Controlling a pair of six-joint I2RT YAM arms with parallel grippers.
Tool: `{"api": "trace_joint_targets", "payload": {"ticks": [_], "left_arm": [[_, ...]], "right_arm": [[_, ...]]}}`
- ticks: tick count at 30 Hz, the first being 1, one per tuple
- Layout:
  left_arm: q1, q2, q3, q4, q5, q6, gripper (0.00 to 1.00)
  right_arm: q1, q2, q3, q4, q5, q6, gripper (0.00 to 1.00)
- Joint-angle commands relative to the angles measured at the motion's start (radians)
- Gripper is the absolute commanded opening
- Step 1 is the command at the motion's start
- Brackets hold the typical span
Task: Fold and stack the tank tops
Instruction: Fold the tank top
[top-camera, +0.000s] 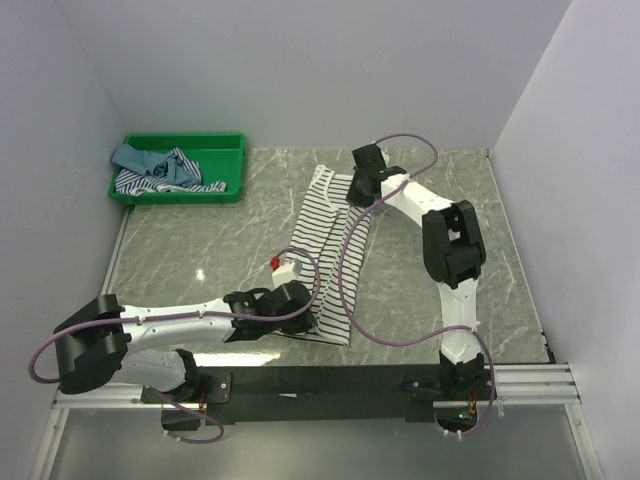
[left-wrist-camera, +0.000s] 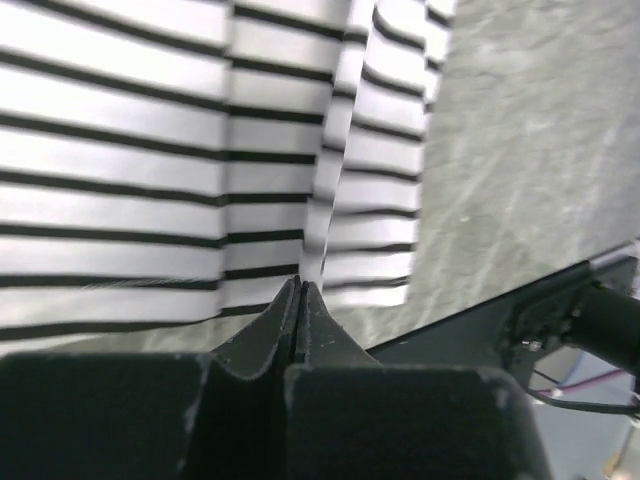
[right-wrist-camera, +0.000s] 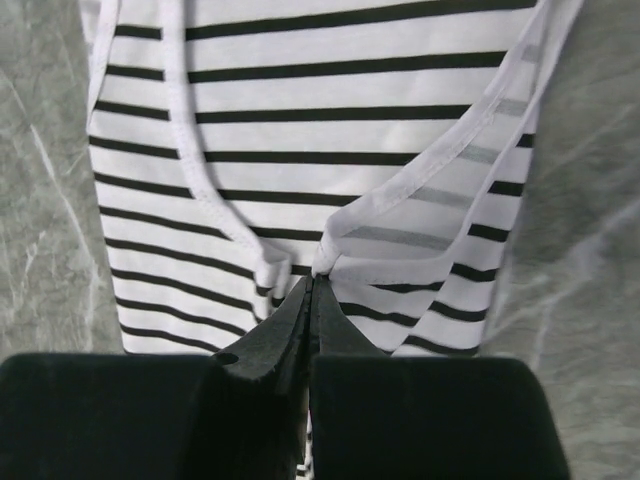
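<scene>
- Out on the middle of the marble table (top-camera: 200, 250), the white black-striped tank top (top-camera: 322, 250) is lying as a long narrow band. Its strap end is pointing toward 12 o'clock and its hem toward 6 o'clock, nearest the arms' bases.
- A lengthwise fold is running down the cloth, showing as a raised ridge in the left wrist view.
- At the garment's 12 o'clock end, the right gripper (right-wrist-camera: 311, 283) is pinching the white trim where two edges of the neckline meet. Its jaws are pressed together on the cloth with no gap showing.
- At the garment's 6 o'clock end, the left gripper (left-wrist-camera: 301, 288) is clamping the hem edge, with the tips closed tight on the ridge of striped fabric.
- The left arm is stretching low across the table from 8 o'clock, while the right arm is reaching up from 5 o'clock and bending over the top's far end.
- Well apart from all this, at the table's 10 o'clock corner, the green tray (top-camera: 225, 192) is sitting against the wall.
- Inside it, the teal-blue tank top (top-camera: 133, 155) is lying bunched at the tray's 9 o'clock side. The blue-and-white striped tank top (top-camera: 160, 180) is crumpled beside and partly under it.
</scene>
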Motion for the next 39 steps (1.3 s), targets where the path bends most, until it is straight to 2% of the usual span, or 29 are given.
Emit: {"api": "trace_joint_targets", "payload": {"ticks": [1,11,15,17,19,22,28,39], "left_arm": [[0.001,-0.039,-0.028,-0.061,-0.029,-0.051,0.01],[0.001,-0.068,-0.076,-0.093,-0.032,-0.084,0.0],[0.003,-0.08,-0.068,-0.06,-0.035,-0.042,0.01],[0.003,-0.079,-0.048,-0.034,-0.035,-0.021,0.09],[0.003,-0.06,-0.018,-0.029,-0.058,0.03,0.24],[0.011,0.018,0.074,-0.056,-0.087,0.091,0.34],[0.032,0.194,0.154,-0.063,-0.032,0.162,0.31],[0.031,0.26,0.151,-0.087,-0.024,0.14,0.32]], "right_arm": [[0.021,0.018,0.079,-0.012,0.03,0.006,0.0],[0.053,0.055,0.13,-0.018,0.037,0.005,0.0],[0.056,0.072,0.146,-0.033,0.046,0.002,0.0],[0.057,0.075,0.146,-0.034,0.046,0.0,0.0],[0.056,0.071,0.131,-0.026,0.046,0.002,0.0],[0.056,0.069,0.119,-0.017,0.043,0.002,0.0],[0.056,0.066,0.102,-0.007,0.035,0.0,0.0],[0.053,0.057,0.074,0.008,0.033,-0.006,0.0]]}}
